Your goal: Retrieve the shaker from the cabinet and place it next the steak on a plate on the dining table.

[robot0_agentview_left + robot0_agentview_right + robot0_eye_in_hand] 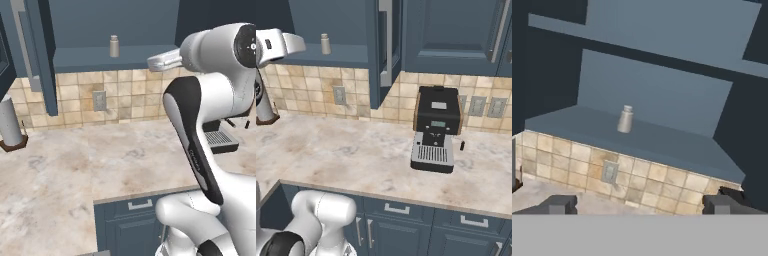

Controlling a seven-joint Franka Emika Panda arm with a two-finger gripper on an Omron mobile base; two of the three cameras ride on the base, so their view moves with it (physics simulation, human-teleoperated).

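Left base view: the robot's white arm hides much of the counter [75, 165]; beyond it the shaker [114, 46] stands upright in the open cabinet [115, 60]. Right base view: the door [385, 45] cuts off the shelf's end. Hand view: the gripper [639, 204] is wide open and empty, the shaker ahead, well apart.

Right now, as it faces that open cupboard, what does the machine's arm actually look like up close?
It is a chunky arm of smooth glossy white rounded shells, with black bands and a black curved panel at its joints, one bearing faint small lettering. A round black cap with tiny markings sits on one joint. No loose cables show. The two-finger pincer ends in small blocky dark-grey fingertips.
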